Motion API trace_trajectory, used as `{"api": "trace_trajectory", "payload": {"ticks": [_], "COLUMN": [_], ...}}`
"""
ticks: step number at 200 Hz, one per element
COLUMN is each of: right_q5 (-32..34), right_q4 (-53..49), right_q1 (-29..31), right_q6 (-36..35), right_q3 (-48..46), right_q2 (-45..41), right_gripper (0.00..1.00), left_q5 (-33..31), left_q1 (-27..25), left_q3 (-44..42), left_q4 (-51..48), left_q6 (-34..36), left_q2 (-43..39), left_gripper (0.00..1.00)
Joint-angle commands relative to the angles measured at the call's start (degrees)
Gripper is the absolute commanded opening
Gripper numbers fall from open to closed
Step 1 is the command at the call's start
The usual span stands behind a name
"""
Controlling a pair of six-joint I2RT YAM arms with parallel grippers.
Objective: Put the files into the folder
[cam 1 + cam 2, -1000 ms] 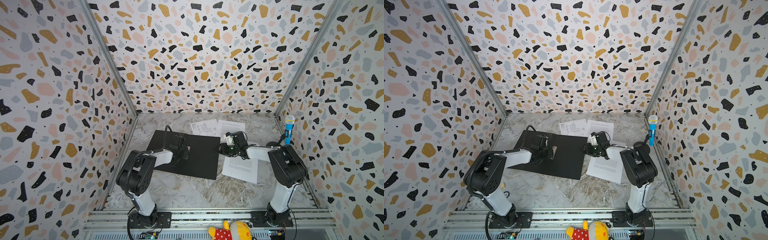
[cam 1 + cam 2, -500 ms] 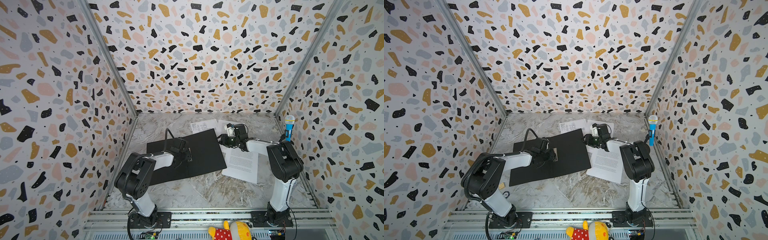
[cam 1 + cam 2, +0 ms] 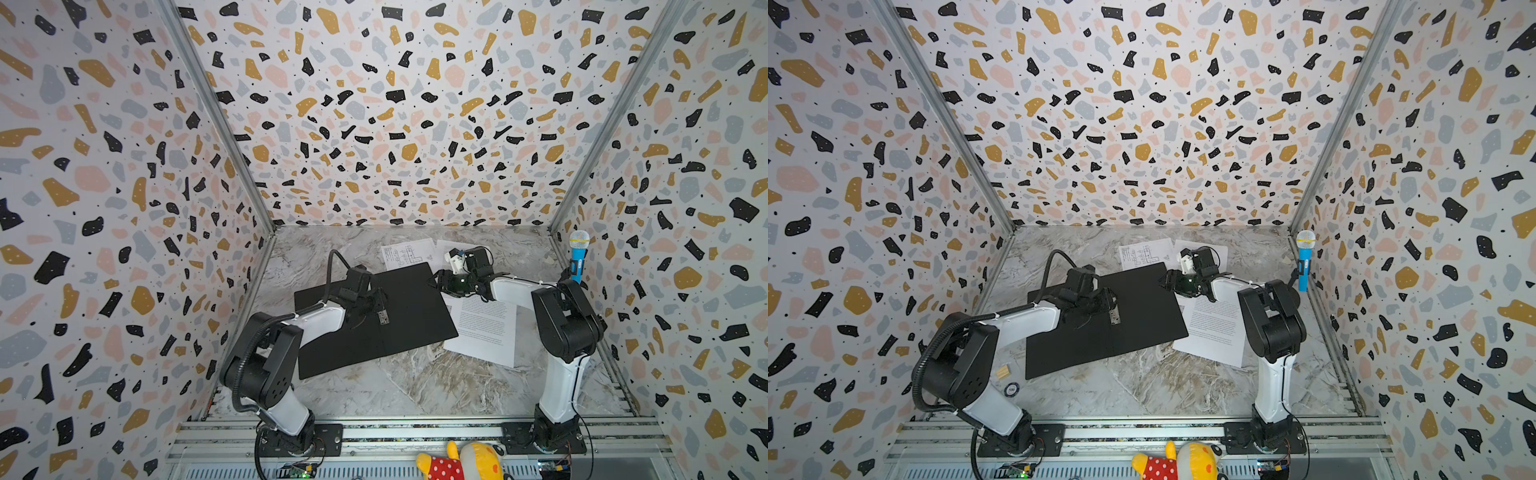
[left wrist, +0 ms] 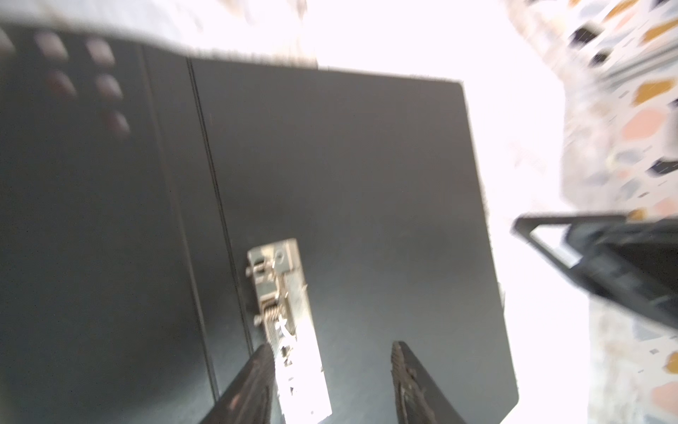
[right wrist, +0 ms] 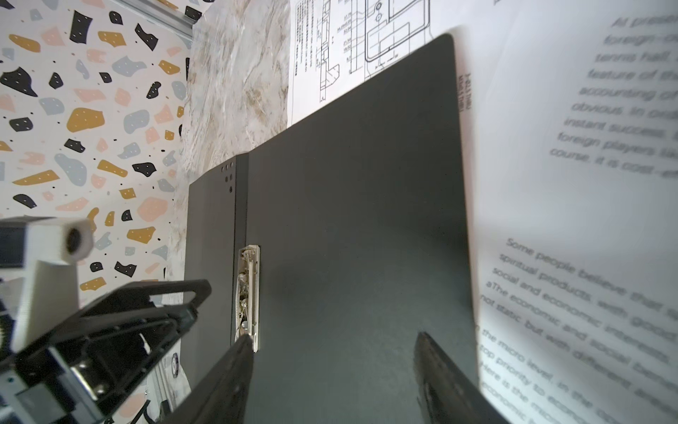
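Left jaws spread by clip (image 3: 382,318); right jaws spread, empty. Folder (image 3: 415,307) overlaps right text sheet (image 3: 486,328) and far drawing sheet (image 3: 405,251): pulling either may drag folder, crumple paper.

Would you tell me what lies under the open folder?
The folder covers the near edge of the drawing sheet and one side edge of a printed text sheet. How far they reach beneath it, and anything else there, is hidden.

- folder (image 3: 407,320) lies open, black inside up, around the middle of the tabletop (image 3: 415,382), metal clip (image 3: 383,318) on its spine
- left gripper (image 3: 376,302) sits right over that clip
- right gripper (image 3: 434,284) is at the folder's far right corner
- drawing sheet (image 3: 409,252) peeks out from under the folder toward the far edge
- text sheet (image 3: 484,328) pokes out from under the folder's right side
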Motion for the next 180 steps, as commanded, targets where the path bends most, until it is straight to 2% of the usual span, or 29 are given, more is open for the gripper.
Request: {"api": "trace_trajectory", "payload": {"ticks": [1,26,72,98,156,180], "right_q5": [2.0,4.0,5.1,4.6,4.3,4.2], "right_q4": [-3.3,-2.6,0.1,2.0,4.5,5.7], "right_q1": [0.3,1.1,7.5,11.4,17.0,18.0], "right_q6": [-1.9,0.0,2.2,4.5,6.9,8.2], "right_q3": [-0.4,-3.4,-4.8,-4.2,-2.0,-1.8], "right_q2": [-5.7,-8.9,-11.4,-9.7,-3.6,-1.8], "right_gripper": [0.7,0.68,0.54,0.4,0.36,0.3], "left_q5": [1.3,1.3,4.1,4.5,5.2,5.1], "left_q1": [2.3,3.8,3.9,3.8,3.8,3.8], "left_q3": [1.7,1.6,2.5,2.2,1.3,1.6], "left_q4": [-0.6,-1.2,-0.2,0.3,1.4,1.6], "left_q6": [2.7,4.0,5.5,5.5,5.2,5.0], "left_q2": [-1.2,-0.3,4.1,4.7,6.9,7.8], "left_gripper": [0.54,0.52,0.28,0.26,0.2,0.18]}}
